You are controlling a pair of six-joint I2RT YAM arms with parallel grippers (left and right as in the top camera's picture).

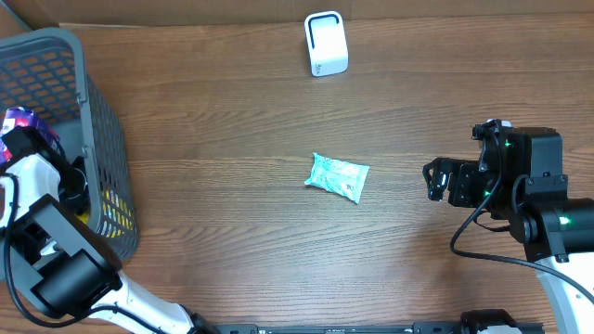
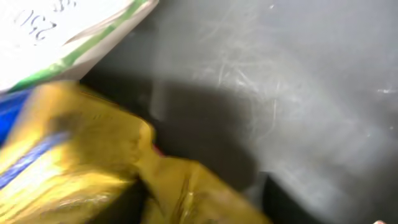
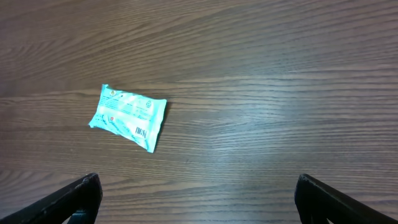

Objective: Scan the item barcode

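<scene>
In the left wrist view a crinkled yellow foil packet (image 2: 93, 155) lies on the grey basket floor (image 2: 292, 81). It fills the gap between my left gripper's (image 2: 199, 208) dark fingers (image 2: 121, 208), which are closing on it. From overhead the left arm (image 1: 37, 176) reaches down into the grey basket (image 1: 102, 121), and its jaws are hidden there. A teal packet (image 1: 338, 177) lies flat mid-table, also seen in the right wrist view (image 3: 128, 117). My right gripper (image 1: 444, 181) hovers to its right, open and holding nothing (image 3: 198, 199). A white scanner (image 1: 326, 44) stands at the back.
Inside the basket a white packet with a green edge (image 2: 56, 31) and something blue (image 2: 9, 118) lie beside the yellow one. The basket's mesh wall (image 1: 116, 199) rises between the left arm and the brown wooden table (image 1: 241, 121).
</scene>
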